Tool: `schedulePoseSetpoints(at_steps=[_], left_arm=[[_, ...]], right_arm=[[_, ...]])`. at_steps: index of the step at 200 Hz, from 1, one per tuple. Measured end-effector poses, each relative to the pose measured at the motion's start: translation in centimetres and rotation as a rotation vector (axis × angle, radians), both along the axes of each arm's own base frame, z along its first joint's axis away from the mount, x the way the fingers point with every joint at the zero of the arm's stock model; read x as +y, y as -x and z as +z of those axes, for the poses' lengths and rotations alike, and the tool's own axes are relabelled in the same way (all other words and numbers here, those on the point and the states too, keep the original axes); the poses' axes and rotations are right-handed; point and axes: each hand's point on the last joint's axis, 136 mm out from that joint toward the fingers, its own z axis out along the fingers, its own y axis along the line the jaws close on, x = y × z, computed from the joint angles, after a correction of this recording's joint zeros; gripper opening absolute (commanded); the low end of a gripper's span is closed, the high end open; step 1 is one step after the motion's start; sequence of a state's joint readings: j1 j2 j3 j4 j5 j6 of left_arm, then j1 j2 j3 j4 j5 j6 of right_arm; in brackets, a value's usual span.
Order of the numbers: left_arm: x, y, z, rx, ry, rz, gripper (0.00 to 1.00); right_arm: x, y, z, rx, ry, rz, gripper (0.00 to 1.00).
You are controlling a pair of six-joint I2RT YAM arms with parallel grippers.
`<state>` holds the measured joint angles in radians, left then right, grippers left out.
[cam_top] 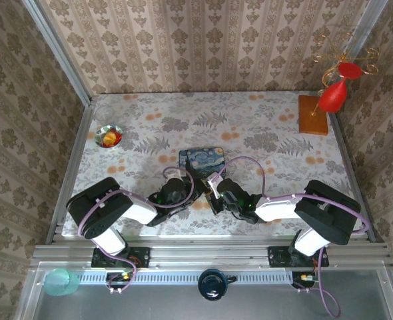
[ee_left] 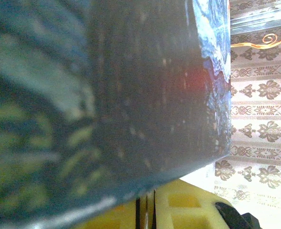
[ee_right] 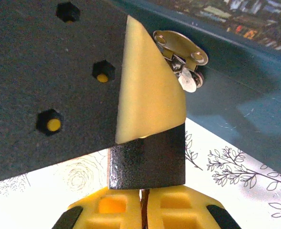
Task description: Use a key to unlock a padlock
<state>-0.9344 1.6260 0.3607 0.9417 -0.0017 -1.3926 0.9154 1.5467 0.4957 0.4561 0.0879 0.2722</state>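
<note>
The padlock (ee_right: 147,160), a small dark grey-black textured block, hangs just above my right gripper (ee_right: 145,192). The right fingers (ee_right: 188,210) are shut, with a thin brown edge pinched between them directly under the padlock body, which I take for the key (ee_right: 145,202). A yellow pad (ee_right: 147,95) of my left gripper presses on the padlock's top. In the left wrist view my left gripper (ee_left: 150,202) is shut on a thin sliver right against the blue tin (ee_left: 131,95). From above, left gripper (cam_top: 175,181) and right gripper (cam_top: 215,183) meet in front of the tin (cam_top: 203,159).
The tin's metal clasp (ee_right: 181,53) sits close behind the padlock. A small shiny bowl (cam_top: 108,136) stands at the left back. A wooden block (cam_top: 314,115) with a red ornament (cam_top: 333,97) stands at the far right corner.
</note>
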Motion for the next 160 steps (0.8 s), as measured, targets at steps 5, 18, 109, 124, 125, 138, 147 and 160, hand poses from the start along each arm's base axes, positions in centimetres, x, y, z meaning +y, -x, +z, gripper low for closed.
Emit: schedulePoseSetpoints(at_steps=[5, 18, 109, 124, 125, 138, 147, 160], left_arm=[[0.0, 0.0, 0.0, -0.001, -0.001, -0.003, 0.02], [-0.2, 0.1, 0.0, -0.002, -0.01, -0.012, 0.14], [4.1, -1.2, 2.4, -0.11, -0.223, 0.068, 0.51], [5.4, -1.3, 3.1, -0.131, -0.247, 0.085, 0.53], [5.5, -1.3, 3.1, -0.132, -0.251, 0.087, 0.53], [6.6, -1.4, 3.3, -0.147, -0.283, 0.098, 0.54], [7.2, -1.4, 3.6, -0.16, -0.298, 0.106, 0.54], [7.9, -1.6, 4.1, -0.18, -0.314, 0.115, 0.54]], right_arm=[[0.0, 0.0, 0.0, 0.002, 0.0, -0.001, 0.0], [-0.1, 0.2, 0.1, 0.012, -0.001, -0.008, 0.0], [-0.8, 1.2, 0.3, 0.07, -0.017, -0.049, 0.05], [-0.9, 1.2, 0.2, 0.077, -0.015, -0.057, 0.09], [-0.9, 1.2, 0.2, 0.077, -0.015, -0.057, 0.09], [-1.0, 1.3, 0.0, 0.088, -0.008, -0.06, 0.15], [-1.2, 1.4, -0.2, 0.095, 0.0, -0.061, 0.19], [-1.3, 1.6, -0.5, 0.108, 0.007, -0.065, 0.23]])
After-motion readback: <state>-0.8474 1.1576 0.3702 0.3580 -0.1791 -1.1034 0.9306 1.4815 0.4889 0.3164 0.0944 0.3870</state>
